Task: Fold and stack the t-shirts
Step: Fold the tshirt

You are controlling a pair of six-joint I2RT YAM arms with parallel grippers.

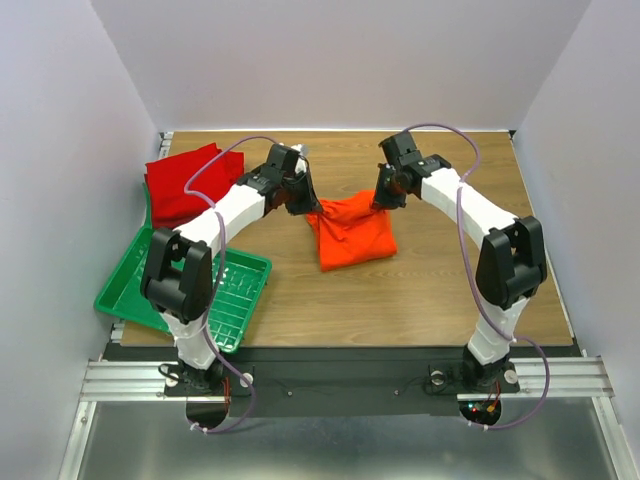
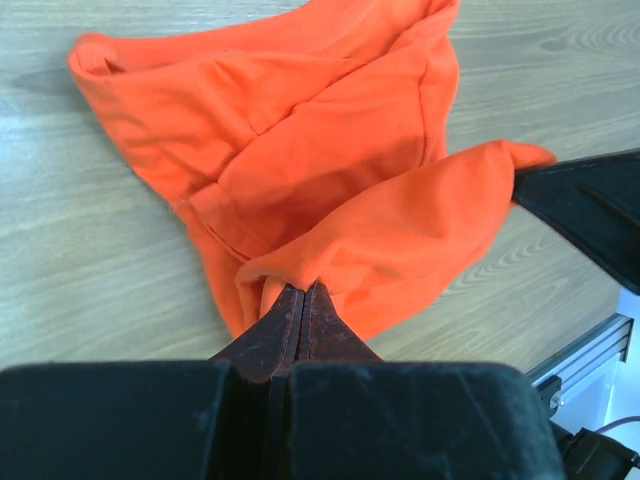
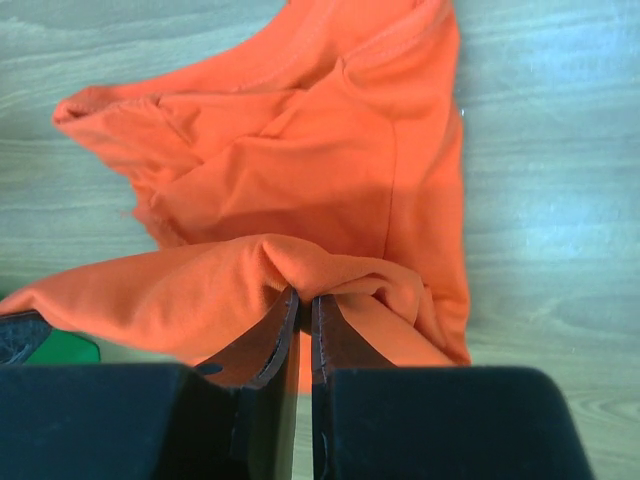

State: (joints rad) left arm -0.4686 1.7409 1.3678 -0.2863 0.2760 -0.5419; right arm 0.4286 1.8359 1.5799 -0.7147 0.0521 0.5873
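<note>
The bright orange t-shirt (image 1: 352, 233) lies crumpled at the middle of the table, its far edge lifted between the two arms. My left gripper (image 1: 310, 205) is shut on its far left corner; the left wrist view shows the jaws pinched on a fold of the orange cloth (image 2: 330, 190). My right gripper (image 1: 381, 200) is shut on its far right corner, with cloth (image 3: 300, 190) bunched over the jaws in the right wrist view. The deep red folded t-shirts (image 1: 190, 183) lie stacked at the far left of the table.
A green plastic grid tray (image 1: 232, 300) sits at the near left, partly over the table's edge. Grey walls close in the table on three sides. The right gripper's black body (image 2: 590, 205) shows at the right of the left wrist view.
</note>
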